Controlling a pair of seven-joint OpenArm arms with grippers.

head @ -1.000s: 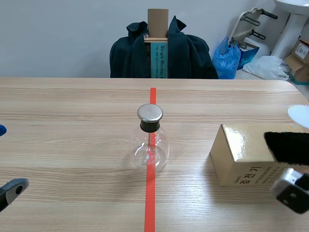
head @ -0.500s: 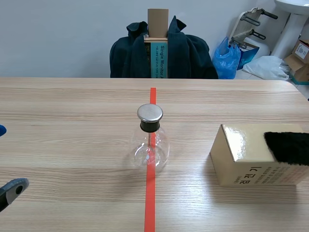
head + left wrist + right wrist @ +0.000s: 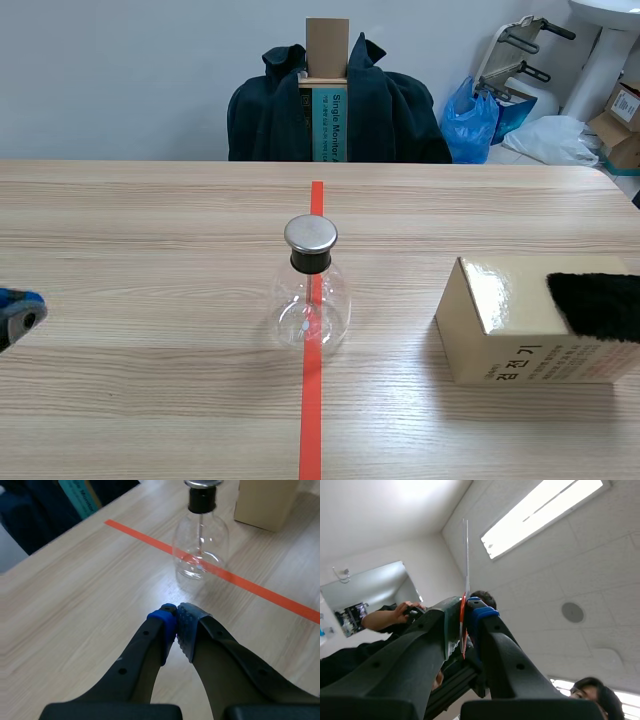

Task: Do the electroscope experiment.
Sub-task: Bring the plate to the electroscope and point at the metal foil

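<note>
Electroscope set-up on a laboratory bench: a glass electroscope flask (image 3: 311, 305) with a metal cap (image 3: 311, 234) stands upright at the centre of the scene view, on the orange-red tape line (image 3: 311, 420) running down the middle of the wooden table (image 3: 150, 200). At lower right, well apart from the flask, lies a gold box (image 3: 500, 330) with a tuft of black fur (image 3: 598, 303) on its top. The left gripper (image 3: 18, 310) shows at the left edge of the frame; its wrist view has both fingers pressed together on nothing, the flask ahead of them. The right gripper (image 3: 464, 625) points up toward a ceiling strip light (image 3: 540, 517), fingers clamped on a thin pale sheet (image 3: 466, 555) seen edge-on. At top centre, beyond the table, a dark jacket (image 3: 390, 110) is draped over a chair
</note>
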